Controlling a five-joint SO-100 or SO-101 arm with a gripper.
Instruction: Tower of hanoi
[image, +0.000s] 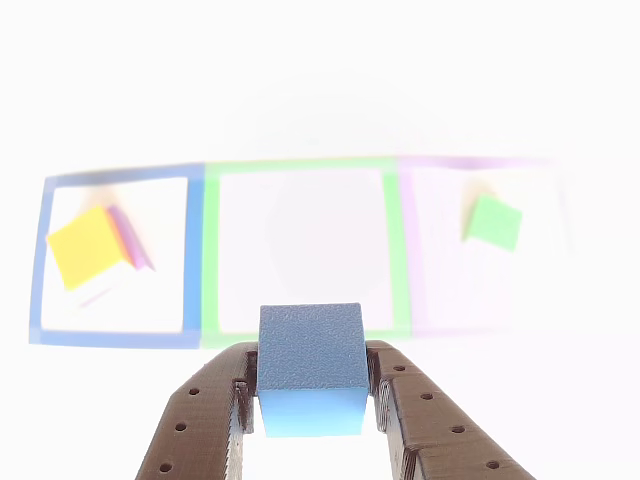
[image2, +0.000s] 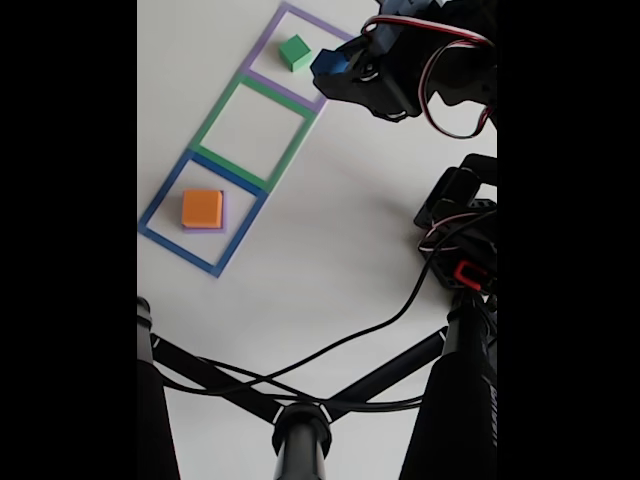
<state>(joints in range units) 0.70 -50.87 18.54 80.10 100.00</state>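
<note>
No brand, label or writing can be read in either view.

The jaws (image: 310, 400) pinch the blue cube (image: 310, 350) from both sides, one brown finger (image: 200, 425) pressed on each side face. In the other view the blue cube sits at 6 o'clock, one flat face turned to the camera, edges square to the jaws, clear of the white worktop (image: 320, 80). A cube has equal sides, so no long axis can be given.

In the fixed view the blue cube (image2: 328, 64) is held at the jaws (image2: 335, 70) at about 12 o'clock, just beside the purple outline (image2: 262, 45) on its right edge.

Three flat square outlines lie in a row on the worktop (image2: 330, 250). In the other view they run from 9 to 3 o'clock: blue outline (image: 194, 250), green outline (image: 210, 250), purple outline (image: 408, 250).

- Green cube (image: 493, 222): inside the purple outline, turned corner-on to the outline's sides. In the fixed view the green cube (image2: 295, 52) lies at 12 o'clock.
- Orange cube (image: 85, 247): inside the blue outline, stacked on the purple cube (image: 135, 240), both rotated against the outline's sides. In the fixed view the orange cube (image2: 202, 207) lies at 9 o'clock, with the purple cube (image2: 223, 212) showing as a thin edge beneath it.
- The green outline (image2: 215, 120) holds no cube.

Black cables (image2: 330, 350) cross the lower worktop in the fixed view.
</note>
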